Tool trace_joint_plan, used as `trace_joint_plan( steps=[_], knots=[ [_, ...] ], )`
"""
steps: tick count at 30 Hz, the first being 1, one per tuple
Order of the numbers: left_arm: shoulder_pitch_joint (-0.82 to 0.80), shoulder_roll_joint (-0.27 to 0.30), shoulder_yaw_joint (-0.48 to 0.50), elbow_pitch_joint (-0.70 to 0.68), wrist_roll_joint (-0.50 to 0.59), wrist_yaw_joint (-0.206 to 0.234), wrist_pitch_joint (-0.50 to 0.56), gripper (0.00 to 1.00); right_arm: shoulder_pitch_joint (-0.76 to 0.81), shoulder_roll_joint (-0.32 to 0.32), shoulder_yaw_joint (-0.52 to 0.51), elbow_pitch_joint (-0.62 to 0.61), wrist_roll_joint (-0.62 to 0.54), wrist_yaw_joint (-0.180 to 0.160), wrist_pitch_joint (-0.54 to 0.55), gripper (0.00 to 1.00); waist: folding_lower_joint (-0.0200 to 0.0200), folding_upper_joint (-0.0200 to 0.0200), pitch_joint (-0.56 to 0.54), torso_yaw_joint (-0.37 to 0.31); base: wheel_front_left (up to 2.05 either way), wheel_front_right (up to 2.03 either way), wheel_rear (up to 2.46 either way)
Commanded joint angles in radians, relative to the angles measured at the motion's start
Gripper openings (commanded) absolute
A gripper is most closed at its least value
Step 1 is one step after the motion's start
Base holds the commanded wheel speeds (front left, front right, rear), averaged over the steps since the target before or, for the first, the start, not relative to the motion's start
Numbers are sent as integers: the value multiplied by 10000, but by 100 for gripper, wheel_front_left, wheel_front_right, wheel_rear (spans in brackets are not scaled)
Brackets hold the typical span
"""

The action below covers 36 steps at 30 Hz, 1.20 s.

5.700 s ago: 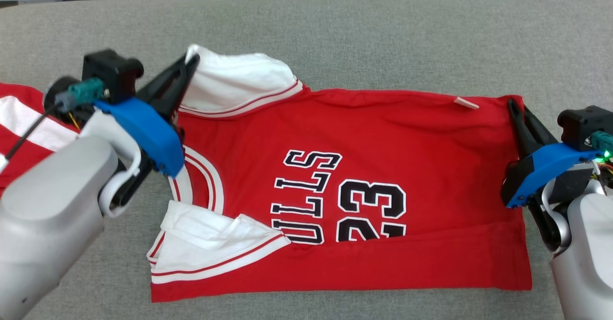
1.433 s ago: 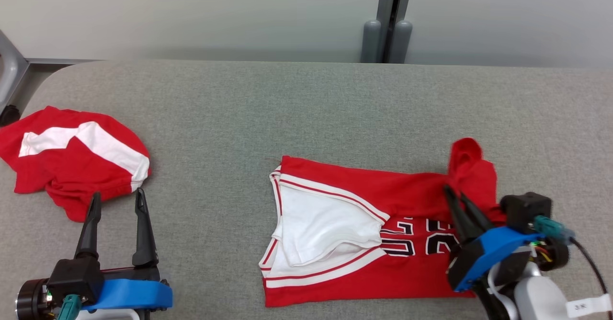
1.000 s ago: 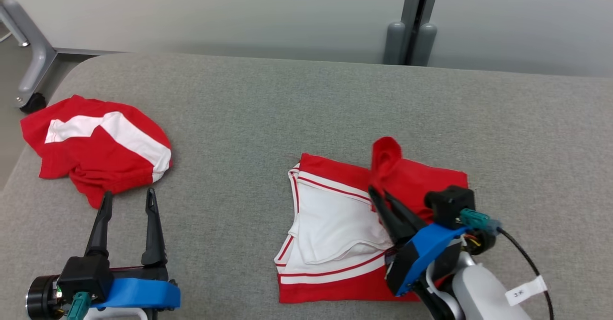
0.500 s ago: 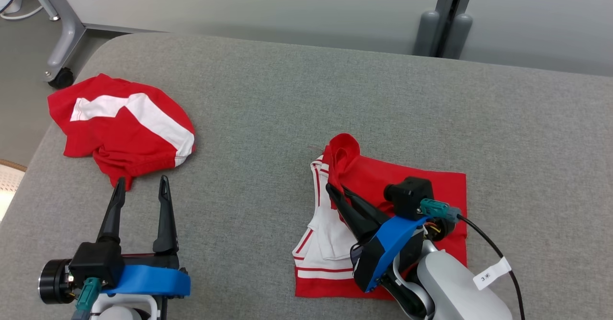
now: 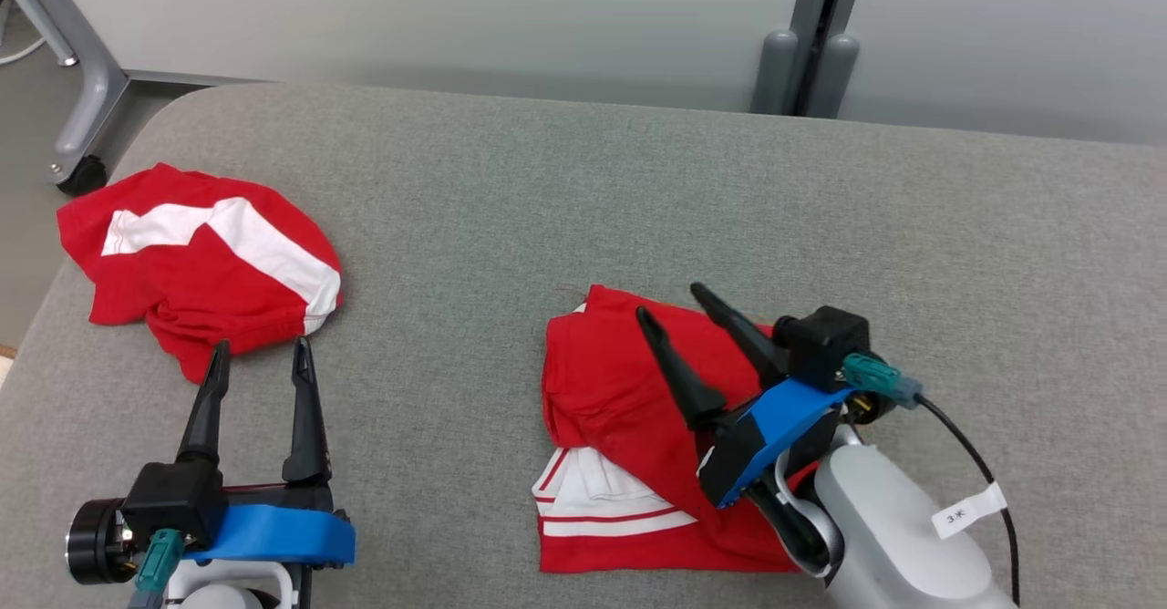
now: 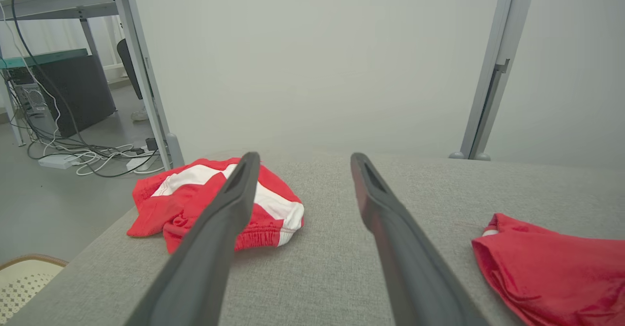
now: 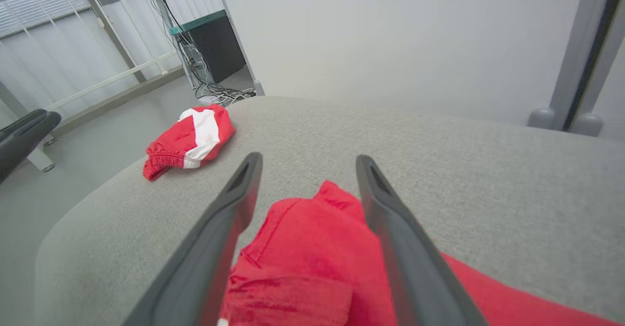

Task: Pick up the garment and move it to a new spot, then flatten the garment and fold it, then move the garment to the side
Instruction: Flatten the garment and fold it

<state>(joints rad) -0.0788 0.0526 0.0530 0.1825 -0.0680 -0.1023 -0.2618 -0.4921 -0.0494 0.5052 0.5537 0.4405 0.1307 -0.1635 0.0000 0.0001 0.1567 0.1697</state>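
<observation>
The grey padded surface takes up most of what I see from my head. A pale wall stands behind it and a dark post rises at its far edge.

The jersey lies folded on the surface in front of me, a little right of the middle and near the front edge. A red layer is turned over the top, and a white panel with red stripes shows from under it at the front left corner. Well apart from it, by the left end of the surface, a second red-and-white garment sits in a crumpled heap.

My right gripper hovers over the jersey's upper layer with its two fingers spread wide, gripping nothing. From my right wrist the red cloth lies loose under and between the fingers. I cannot tell whether the tips touch the fabric.

My left gripper sits low at the left, its fingers also wide apart and empty. Its tips point at the near edge of the crumpled garment, just short of it.

A white tag hangs on my right arm's cable. A small caster stands on the floor past the left corner.
</observation>
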Motion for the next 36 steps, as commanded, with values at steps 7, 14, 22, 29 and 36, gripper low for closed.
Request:
trace_joint_plan(
  steps=[7,14,22,29,36],
  knots=[
    [126,-14,122,-99,75,9,-43,100,528,-453,-1615,-752,-1028,1,-276,100,0,-1,-281,-463,0,0,0],
    [307,-19,160,-187,135,-26,-43,100,1716,-750,-2656,-1584,-1386,1,152,100,0,-1,-364,-565,0,0,0],
    [301,-21,159,-224,174,-36,-43,100,2452,-535,-2556,-2240,-1419,1,756,100,0,-1,-334,-558,0,0,0],
    [184,-23,57,-165,159,-34,-43,100,2271,-375,-1902,-2004,-1156,1,1286,100,0,-1,-308,-351,0,0,0],
    [101,-26,-47,-85,62,-15,-43,100,2017,-271,-1334,-1087,-846,1,1438,100,0,-1,-241,0,0,0,0]
  ],
)
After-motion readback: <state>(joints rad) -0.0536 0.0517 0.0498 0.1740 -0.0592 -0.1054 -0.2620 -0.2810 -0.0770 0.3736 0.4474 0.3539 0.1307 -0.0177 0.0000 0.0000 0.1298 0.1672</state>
